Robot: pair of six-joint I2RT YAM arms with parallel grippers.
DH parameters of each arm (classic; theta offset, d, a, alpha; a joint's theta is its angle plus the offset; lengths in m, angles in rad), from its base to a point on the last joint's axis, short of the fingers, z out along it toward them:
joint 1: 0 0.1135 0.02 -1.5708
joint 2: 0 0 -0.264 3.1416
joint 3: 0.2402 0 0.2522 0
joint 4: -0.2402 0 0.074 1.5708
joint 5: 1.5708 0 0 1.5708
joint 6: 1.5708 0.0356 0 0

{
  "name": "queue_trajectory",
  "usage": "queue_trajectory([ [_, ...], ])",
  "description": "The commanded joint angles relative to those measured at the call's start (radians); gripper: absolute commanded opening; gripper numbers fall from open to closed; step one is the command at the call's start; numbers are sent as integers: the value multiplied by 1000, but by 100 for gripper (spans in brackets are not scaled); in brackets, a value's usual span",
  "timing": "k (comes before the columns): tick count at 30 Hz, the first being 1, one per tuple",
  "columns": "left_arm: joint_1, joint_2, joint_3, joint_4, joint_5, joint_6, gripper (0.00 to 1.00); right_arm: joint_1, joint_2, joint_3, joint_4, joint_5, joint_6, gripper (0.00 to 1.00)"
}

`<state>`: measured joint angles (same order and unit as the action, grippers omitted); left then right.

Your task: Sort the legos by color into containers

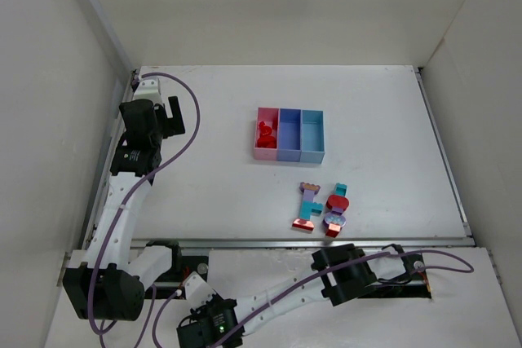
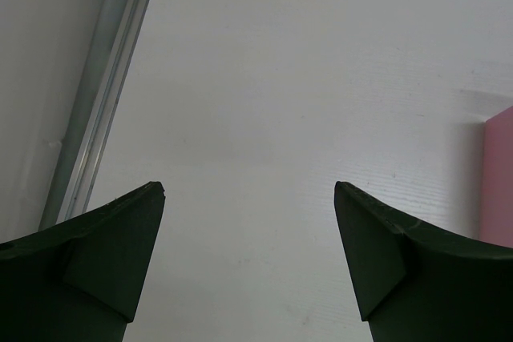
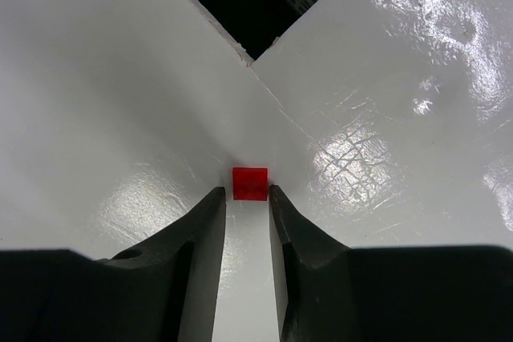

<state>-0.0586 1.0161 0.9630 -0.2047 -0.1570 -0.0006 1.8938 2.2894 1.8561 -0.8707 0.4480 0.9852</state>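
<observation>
Red square brick (image 3: 250,183) sits between narrow, matte right fingers (image 3: 204,230), grip unclear; left fingers (image 2: 112,254) spread wide over smooth tabletop (image 2: 280,78).

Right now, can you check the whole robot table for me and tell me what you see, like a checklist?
Surface: white table, shiny near the front edge.
Job's things: three joined containers, pink, purple-blue and light blue; red legos in the pink one; two mixed-colour clumps on the table in front of them; one small red brick near the front edge.
Clutter: nothing seen.
Grippers: left gripper wide open over bare table; right gripper nearly closed, with the small red brick at its tips. I cannot tell if it grips it.
Cables: purple cables loop along both arms.
Surroundings: plain white walls around the table.
</observation>
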Motion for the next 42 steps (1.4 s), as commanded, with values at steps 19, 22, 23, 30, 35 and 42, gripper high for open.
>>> queue_trajectory([
  [19,3,-30,-14,45,10,7,85,10,-1,9,44,61,7,11],
  [22,3,-30,-14,45,10,7,85,10,-19,9,44,83,27,8],
  [23,3,-30,-14,45,10,7,85,10,-19,9,44,83,27,8],
  [30,3,-30,-23,45,10,16,85,10,-41,9,33,93,36,4],
  [35,3,-30,-23,45,10,16,85,10,-50,18,15,112,46,4],
  [42,3,-30,-23,45,10,16,85,10,-82,29,-14,139,46,4],
])
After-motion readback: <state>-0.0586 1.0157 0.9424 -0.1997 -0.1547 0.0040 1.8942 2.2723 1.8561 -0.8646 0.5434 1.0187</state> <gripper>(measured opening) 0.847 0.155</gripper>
